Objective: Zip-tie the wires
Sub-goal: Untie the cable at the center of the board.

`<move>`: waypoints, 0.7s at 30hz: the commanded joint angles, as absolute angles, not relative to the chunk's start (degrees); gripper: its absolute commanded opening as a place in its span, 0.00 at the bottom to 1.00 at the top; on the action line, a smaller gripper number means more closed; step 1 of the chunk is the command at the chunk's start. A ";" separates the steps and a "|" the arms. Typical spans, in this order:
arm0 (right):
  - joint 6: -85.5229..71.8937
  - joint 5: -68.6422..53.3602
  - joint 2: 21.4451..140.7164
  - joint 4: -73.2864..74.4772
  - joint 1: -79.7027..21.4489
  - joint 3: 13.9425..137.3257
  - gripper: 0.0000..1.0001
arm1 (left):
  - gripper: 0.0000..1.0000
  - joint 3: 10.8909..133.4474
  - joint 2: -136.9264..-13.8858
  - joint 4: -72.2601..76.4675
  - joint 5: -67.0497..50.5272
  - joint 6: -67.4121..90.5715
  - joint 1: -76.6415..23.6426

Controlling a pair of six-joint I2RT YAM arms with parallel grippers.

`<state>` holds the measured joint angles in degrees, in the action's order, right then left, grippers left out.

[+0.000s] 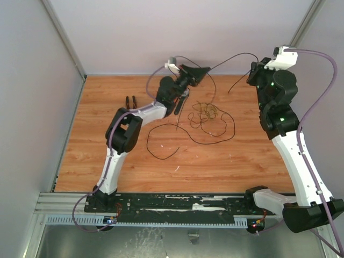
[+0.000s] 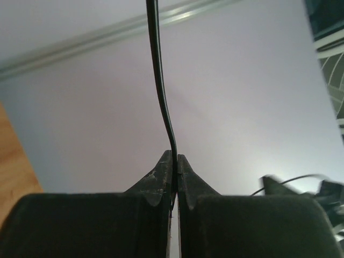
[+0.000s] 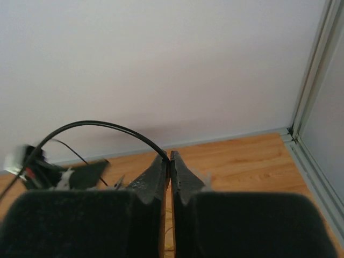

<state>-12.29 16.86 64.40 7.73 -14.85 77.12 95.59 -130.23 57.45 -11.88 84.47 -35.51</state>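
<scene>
L gripper [image 2: 176, 156]: jaws pinched near-closed on one end of the thin black plastic zip tie [image 2: 157, 64], held up over the far side of the wood table [image 1: 107, 161]. Thin dark looping wires [image 1: 207, 113] lie on the table below, betw. the arms. Tie arcs across to R gripper [image 3: 170, 156], jaws clamped tight partway along it.

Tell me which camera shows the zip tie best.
Top external: the zip tie arcs whole between the left gripper and right gripper. Left wrist shows only the end pinched in its jaws; right wrist shows its pinched part and most of the arc.
</scene>
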 commanded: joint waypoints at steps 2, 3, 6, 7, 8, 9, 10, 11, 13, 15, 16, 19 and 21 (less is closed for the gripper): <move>-13.34 14.72 63.53 9.90 -13.50 72.62 0.00 | 0.01 98.87 -124.63 56.44 -13.34 83.19 -31.00; -13.40 13.56 63.48 9.42 -13.48 71.02 0.00 | 0.02 99.73 -124.56 56.32 -13.84 83.35 -30.35; -14.71 5.76 63.94 5.91 -13.36 65.63 0.00 | 0.02 102.37 -124.34 54.75 -15.13 82.81 -29.54; -15.60 3.09 64.41 4.27 -13.36 63.96 0.00 | 0.02 103.29 -124.33 53.83 -15.40 82.33 -29.53; -16.50 0.94 65.08 3.14 -13.48 62.82 0.00 | 0.02 104.48 -124.55 53.03 -15.65 82.05 -29.53; -17.08 -0.88 65.93 2.37 -13.47 62.23 0.00 | 0.02 105.81 -124.73 52.18 -15.79 82.05 -29.49; -17.35 -2.38 66.68 2.14 -13.45 62.26 0.00 | 0.02 107.63 -125.18 51.15 -15.87 82.24 -29.53; -17.47 -2.68 67.19 2.07 -13.48 62.45 0.00 | 0.02 110.66 -125.80 49.69 -16.45 81.97 -29.47; -17.49 -2.35 67.49 1.55 -13.60 62.93 0.00 | 0.03 119.54 -127.71 44.26 -17.72 79.86 -29.44; -17.36 -2.39 67.55 1.25 -13.68 63.77 0.00 | 0.05 128.57 -130.22 40.73 -17.76 79.53 -29.40; -17.28 -2.56 67.67 1.20 -13.61 64.07 0.00 | 0.06 133.08 -131.42 40.43 -17.75 80.53 -29.24; -17.23 -2.59 68.06 1.69 -13.67 64.40 0.00 | 0.06 130.69 -131.78 41.48 -19.72 82.69 -28.77; -17.51 -2.38 68.34 1.92 -13.65 63.79 0.00 | 0.06 116.19 -128.68 48.29 -18.43 84.30 -28.81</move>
<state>-16.62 -1.30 68.51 3.84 -13.74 62.50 130.06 -130.08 43.83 -17.23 81.80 -29.21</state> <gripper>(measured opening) 0.014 0.065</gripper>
